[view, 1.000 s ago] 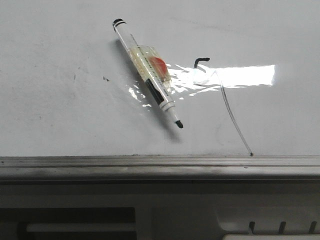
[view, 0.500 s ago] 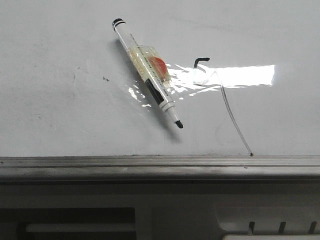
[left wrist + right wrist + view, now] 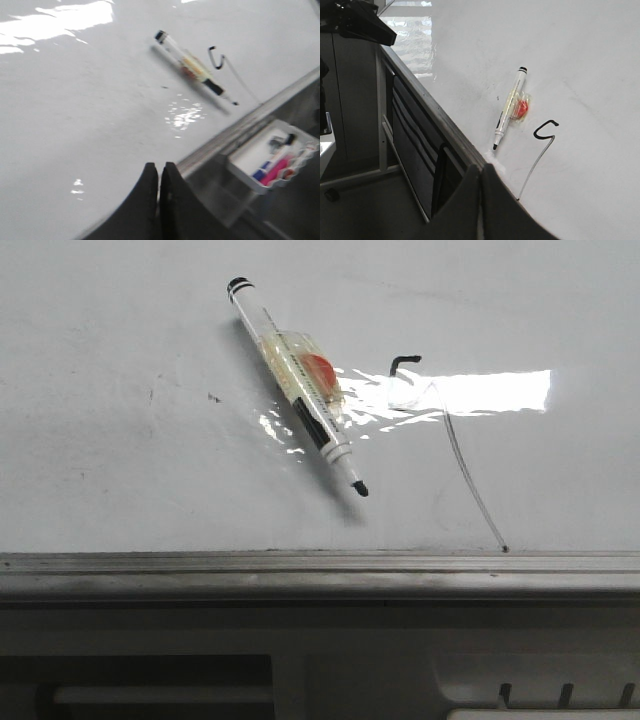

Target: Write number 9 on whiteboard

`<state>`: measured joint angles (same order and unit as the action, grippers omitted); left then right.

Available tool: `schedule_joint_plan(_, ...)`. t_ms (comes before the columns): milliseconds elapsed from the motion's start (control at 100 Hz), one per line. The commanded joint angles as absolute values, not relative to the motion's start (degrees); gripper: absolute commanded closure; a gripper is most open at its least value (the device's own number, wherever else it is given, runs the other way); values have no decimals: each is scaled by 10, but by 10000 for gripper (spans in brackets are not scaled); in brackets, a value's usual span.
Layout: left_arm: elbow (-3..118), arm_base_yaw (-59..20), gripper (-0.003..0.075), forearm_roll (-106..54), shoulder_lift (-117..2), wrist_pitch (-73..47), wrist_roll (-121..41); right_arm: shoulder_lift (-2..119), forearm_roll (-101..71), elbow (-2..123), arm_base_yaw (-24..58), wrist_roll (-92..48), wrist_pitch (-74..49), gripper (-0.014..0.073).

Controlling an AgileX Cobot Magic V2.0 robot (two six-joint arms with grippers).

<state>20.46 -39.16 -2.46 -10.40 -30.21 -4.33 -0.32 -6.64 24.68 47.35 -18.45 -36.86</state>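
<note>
The whiteboard (image 3: 150, 470) carries the number 9 (image 3: 440, 430) only in rough form: a small black hook with a long faint tail slanting down to the grey edge rail (image 3: 300, 562), its loop not visibly joined (glare covers part of it). The marker (image 3: 297, 385) lies uncapped on the board just beside the stroke, held by nothing, so the writing looks finished or abandoned. The left claw (image 3: 159, 187) and right claw (image 3: 481, 185) are both closed and empty, well apart from it.
</note>
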Motion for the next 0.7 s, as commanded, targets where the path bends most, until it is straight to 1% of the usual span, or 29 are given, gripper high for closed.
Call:
schedule_joint_plan(0, 197, -372, 741, 47, -110, -201, -45, 4, -64, 260, 471, -182, -325, 643)
schedule_joint_plan(60, 166, -347, 741, 67, -109, -144, -45, 4, -64, 260, 471, -182, -325, 643)
schedule_joint_plan(160, 112, -290, 741, 56, -104, -51, -45, 4, -64, 260, 471, -182, -325, 643)
schedule_joint_plan(320, 37, -195, 741, 0, -88, 0, -45, 4, -64, 260, 471, -182, -325, 643)
schedule_joint_plan(400, 3, -161, 741, -10, -81, 0, -26, 4, -64, 260, 471, -182, -325, 643)
schedule_joint_plan(480, -26, -145, 740, -10, -69, 0, 0, 4, -64, 260, 471, -182, -325, 643)
schedule_joint_plan(650, -25, -143, 740, -8, -43, -120, 10, 4, -64, 260, 471, -182, -325, 643)
schedule_joint_plan(690, -26, -143, 741, -7, -35, -132, 10, 4, -64, 260, 471, -182, -325, 643)
